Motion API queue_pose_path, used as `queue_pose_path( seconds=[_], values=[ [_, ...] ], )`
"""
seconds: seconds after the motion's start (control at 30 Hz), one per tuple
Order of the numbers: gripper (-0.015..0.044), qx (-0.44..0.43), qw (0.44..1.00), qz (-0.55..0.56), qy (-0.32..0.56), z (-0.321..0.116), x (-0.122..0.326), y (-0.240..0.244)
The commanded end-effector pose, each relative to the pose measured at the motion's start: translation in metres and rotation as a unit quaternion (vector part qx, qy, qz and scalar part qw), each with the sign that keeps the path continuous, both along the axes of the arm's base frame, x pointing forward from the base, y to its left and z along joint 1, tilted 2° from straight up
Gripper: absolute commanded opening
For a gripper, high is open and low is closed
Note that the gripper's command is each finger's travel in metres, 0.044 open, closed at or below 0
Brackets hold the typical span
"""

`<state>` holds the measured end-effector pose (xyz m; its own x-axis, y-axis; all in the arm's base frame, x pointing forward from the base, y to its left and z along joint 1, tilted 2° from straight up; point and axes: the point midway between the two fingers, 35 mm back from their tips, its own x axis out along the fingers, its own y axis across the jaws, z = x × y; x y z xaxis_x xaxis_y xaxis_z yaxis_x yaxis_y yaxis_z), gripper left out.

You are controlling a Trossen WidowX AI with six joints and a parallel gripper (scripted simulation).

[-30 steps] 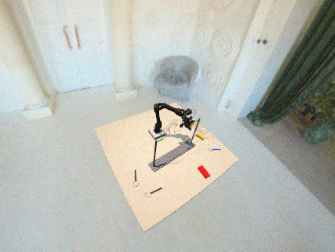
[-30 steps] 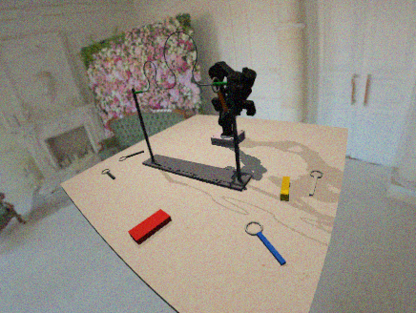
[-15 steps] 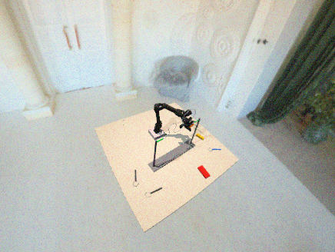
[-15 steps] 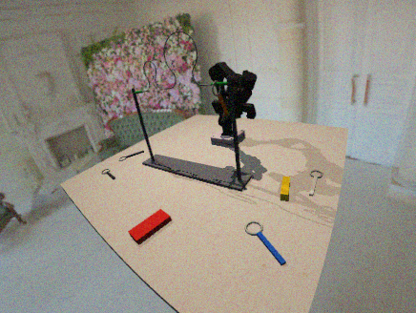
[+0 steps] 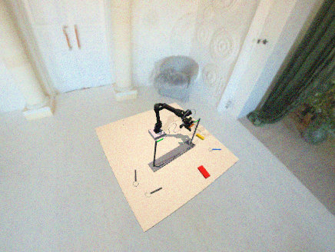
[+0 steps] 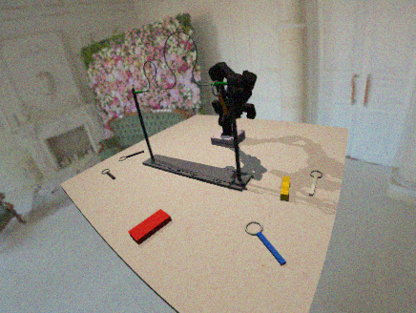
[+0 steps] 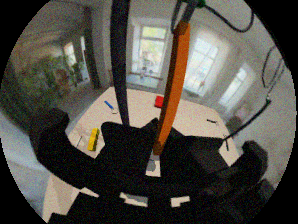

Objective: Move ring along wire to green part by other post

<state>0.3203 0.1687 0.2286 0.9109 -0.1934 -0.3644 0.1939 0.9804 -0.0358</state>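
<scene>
The orange handle hangs below its thin ring at the green part beside the right-hand post. The ring appears to be around the wire near the inner end of that green part. My gripper is shut on the handle's lower part, behind the post in the exterior view. The thin grey wire loops up and across to the other green part at the far post. Exact ring contact with the wire is too small to tell.
The posts stand on a dark base. A red block, a yellow block and a blue-handled ring lie on the table. A white-handled ring and two dark-handled rings also lie there.
</scene>
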Motion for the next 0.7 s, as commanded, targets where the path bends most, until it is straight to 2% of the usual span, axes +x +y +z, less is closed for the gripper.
queue_pose_path(
  seconds=[0.0,0.13,0.67],
  values=[
    [0.006,0.0,1.0,0.0,0.0,0.0,0.0,0.0],
    [0.016,0.0,1.0,0.0,0.0,0.001,-0.002,0.001],
    [0.016,0.003,1.0,-0.003,0.001,0.017,-0.045,0.009]
  ],
)
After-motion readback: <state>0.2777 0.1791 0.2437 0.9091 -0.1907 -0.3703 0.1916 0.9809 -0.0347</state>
